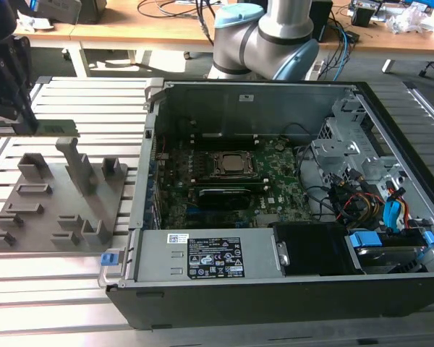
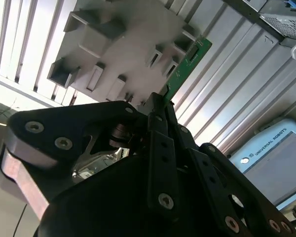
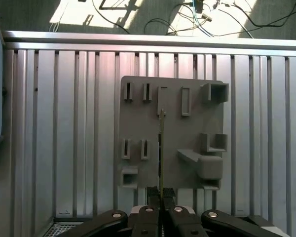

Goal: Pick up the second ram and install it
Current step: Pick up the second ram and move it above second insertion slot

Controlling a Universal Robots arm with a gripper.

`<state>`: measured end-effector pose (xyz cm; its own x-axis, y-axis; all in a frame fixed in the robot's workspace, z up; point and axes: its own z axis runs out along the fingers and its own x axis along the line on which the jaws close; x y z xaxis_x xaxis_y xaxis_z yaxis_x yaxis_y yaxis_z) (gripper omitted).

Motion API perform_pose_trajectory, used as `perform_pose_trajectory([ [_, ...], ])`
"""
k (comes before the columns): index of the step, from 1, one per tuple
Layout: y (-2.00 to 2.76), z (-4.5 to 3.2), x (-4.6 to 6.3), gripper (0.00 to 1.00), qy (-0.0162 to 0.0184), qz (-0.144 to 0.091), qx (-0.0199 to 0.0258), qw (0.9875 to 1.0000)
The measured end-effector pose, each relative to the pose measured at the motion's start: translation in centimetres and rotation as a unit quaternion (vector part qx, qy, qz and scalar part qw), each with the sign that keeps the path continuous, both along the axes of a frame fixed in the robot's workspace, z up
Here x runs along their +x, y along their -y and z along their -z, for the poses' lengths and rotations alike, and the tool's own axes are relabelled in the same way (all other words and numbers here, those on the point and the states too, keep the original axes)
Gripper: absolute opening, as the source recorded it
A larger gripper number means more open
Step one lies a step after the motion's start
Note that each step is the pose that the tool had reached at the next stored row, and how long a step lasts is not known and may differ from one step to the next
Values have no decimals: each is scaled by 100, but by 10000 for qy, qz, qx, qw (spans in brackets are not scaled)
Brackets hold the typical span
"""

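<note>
Long, thin and green, flat like a ruler: the second ram (image 1: 54, 129). Pinched tight near the middle between the black metal fingers of the gripper (image 3: 161, 193). Up in the air over the grey plastic tray (image 1: 50, 217) with its blocky slots, on the exterior view's left. Ribbed, shiny bench (image 1: 65, 289) below. Well apart from the open computer case (image 1: 239, 94).
</note>
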<state>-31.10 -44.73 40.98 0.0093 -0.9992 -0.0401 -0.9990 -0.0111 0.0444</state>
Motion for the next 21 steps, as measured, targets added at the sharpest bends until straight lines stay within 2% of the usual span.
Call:
perform_pose_trajectory([
  [10,0,1,412,14,0,0,-23,10000],
  [16,0,0,604,14,0,0,-31,10000],
  [19,-1,0,814,14,0,-1,-43,10000],
  [21,-2,0,912,14,0,0,-47,10000],
])
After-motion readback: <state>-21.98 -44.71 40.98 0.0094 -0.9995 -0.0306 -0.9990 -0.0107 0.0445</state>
